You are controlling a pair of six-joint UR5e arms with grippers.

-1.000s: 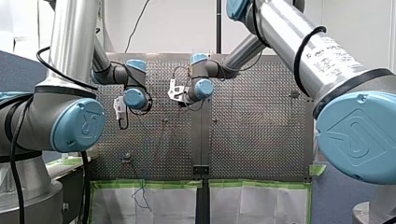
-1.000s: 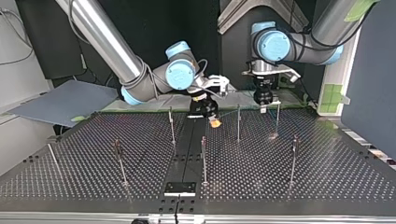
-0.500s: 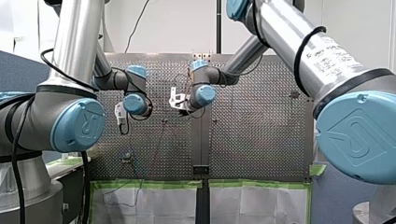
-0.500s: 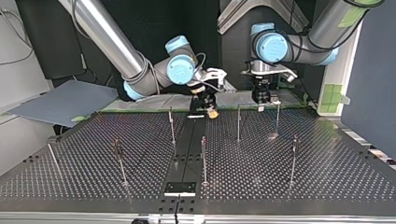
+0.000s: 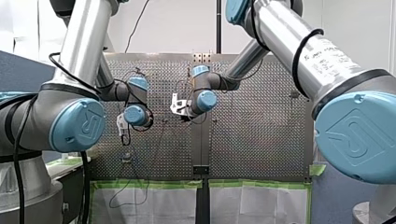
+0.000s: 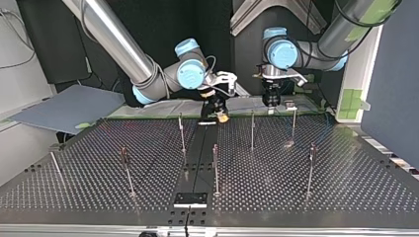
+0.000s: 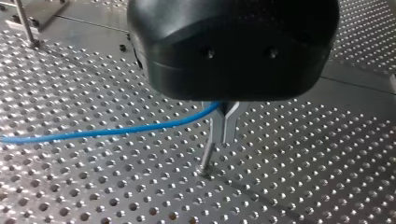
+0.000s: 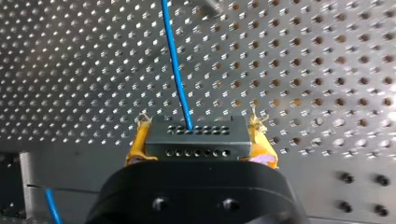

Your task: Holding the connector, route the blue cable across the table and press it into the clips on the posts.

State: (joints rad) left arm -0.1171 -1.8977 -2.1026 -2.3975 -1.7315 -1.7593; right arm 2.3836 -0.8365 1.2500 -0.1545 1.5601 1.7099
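Right gripper (image 8: 201, 140) clamps connector (image 8: 194, 135); has pulled back, now near post (image 6: 252, 129). Left gripper (image 7: 224, 123), closed on blue cable (image 7: 107, 132), has slid toward same post from its other side. Clipping there looks next; cable seems unclipped yet.

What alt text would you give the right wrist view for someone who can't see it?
The right pincer, with yellow pads, grips a dark connector. A blue cable runs from the connector away over the perforated metal table.

Left gripper (image 7: 223, 137), right gripper (image 8: 200, 137): fingers clamped.
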